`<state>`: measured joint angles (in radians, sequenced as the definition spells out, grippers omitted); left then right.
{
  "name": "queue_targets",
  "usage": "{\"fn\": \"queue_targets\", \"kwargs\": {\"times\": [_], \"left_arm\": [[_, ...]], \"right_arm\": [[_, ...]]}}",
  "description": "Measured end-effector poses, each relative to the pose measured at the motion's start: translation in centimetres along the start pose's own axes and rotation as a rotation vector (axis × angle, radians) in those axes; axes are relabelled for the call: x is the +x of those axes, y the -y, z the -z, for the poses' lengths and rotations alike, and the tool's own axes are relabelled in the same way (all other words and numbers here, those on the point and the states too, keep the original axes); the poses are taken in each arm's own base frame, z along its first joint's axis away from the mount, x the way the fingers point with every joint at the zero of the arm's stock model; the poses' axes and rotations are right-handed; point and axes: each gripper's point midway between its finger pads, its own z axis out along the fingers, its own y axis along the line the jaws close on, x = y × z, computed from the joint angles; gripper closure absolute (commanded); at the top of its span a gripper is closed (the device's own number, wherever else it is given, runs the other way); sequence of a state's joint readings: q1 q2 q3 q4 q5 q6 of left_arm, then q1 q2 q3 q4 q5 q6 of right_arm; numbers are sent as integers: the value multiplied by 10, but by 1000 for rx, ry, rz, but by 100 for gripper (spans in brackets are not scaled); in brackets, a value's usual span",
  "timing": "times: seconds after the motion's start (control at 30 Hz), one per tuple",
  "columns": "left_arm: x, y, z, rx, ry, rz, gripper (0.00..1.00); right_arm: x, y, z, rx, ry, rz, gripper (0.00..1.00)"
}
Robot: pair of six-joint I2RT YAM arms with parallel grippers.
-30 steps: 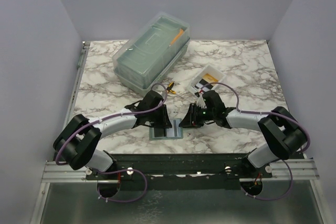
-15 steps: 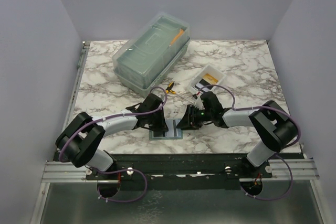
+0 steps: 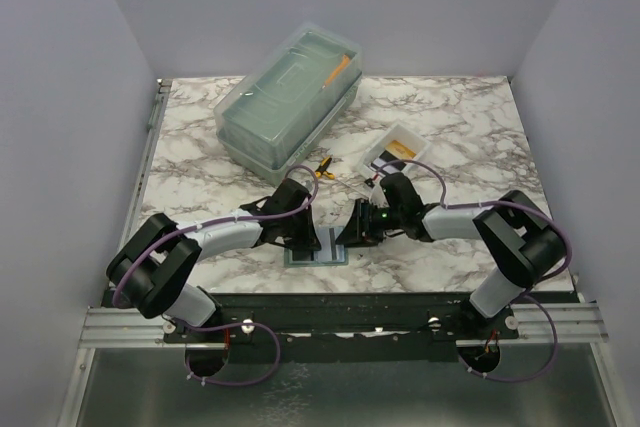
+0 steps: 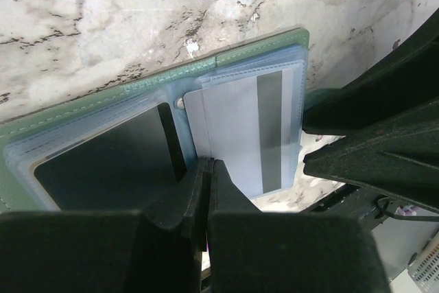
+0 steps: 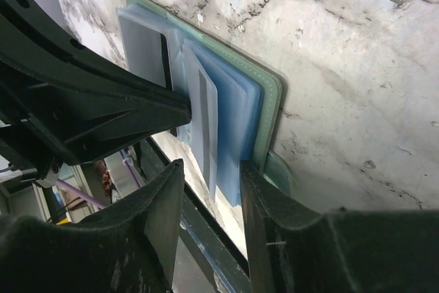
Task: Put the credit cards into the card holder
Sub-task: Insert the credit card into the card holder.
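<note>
The card holder (image 4: 254,49) lies open near the table's front edge (image 3: 318,251), grey-green with clear pockets. A black credit card (image 4: 103,166) sits in its left pocket. A pale card with a dark stripe (image 4: 236,125) lies at the right pockets and stands up between the blue leaves (image 5: 204,125). My left gripper (image 4: 207,165) is shut, its tips against that card's near edge; nothing shows pinched between them. My right gripper (image 5: 209,193) is open, and its fingers (image 5: 264,200) straddle the end of the right panel's leaves.
A large translucent lidded box (image 3: 290,97) stands at the back left. A small white tray (image 3: 398,150) with something yellow and dark in it sits behind my right gripper. A yellow-handled tool (image 3: 324,166) lies beside it. The black front rail (image 5: 206,238) runs just under the holder.
My left gripper's jaws have closed at the holder. The right arm's elbow has folded in, and its gripper has edged closer to the holder's right end.
</note>
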<state>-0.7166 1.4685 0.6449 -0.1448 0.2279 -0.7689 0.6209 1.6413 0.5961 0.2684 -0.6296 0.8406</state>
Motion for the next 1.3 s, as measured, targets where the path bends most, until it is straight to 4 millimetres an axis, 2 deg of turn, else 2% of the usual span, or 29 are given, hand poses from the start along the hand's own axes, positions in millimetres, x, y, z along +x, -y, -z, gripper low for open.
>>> {"fn": "queue_targets", "kwargs": {"times": [0.23, 0.4, 0.73, 1.03, 1.07, 1.13, 1.3], "left_arm": [[0, 0, 0, 1, -1, 0, 100], [0, 0, 0, 1, -1, 1, 100], [0, 0, 0, 2, -2, 1, 100], [0, 1, 1, 10, 2, 0, 100], [0, 2, 2, 12, 4, -1, 99], [1, 3, 7, 20, 11, -3, 91], [-7, 17, 35, 83, 70, 8, 80]], "right_arm": [[4, -1, 5, 29, -7, 17, 57], [2, -11, 10, 12, 12, 43, 58], [7, -4, -2, -1, -22, 22, 62], [11, -7, -8, -39, -51, 17, 64], [11, -8, -9, -44, -53, 18, 64], [11, -11, -10, -56, -61, 18, 64], [7, -27, -14, -108, -72, 37, 63]]}}
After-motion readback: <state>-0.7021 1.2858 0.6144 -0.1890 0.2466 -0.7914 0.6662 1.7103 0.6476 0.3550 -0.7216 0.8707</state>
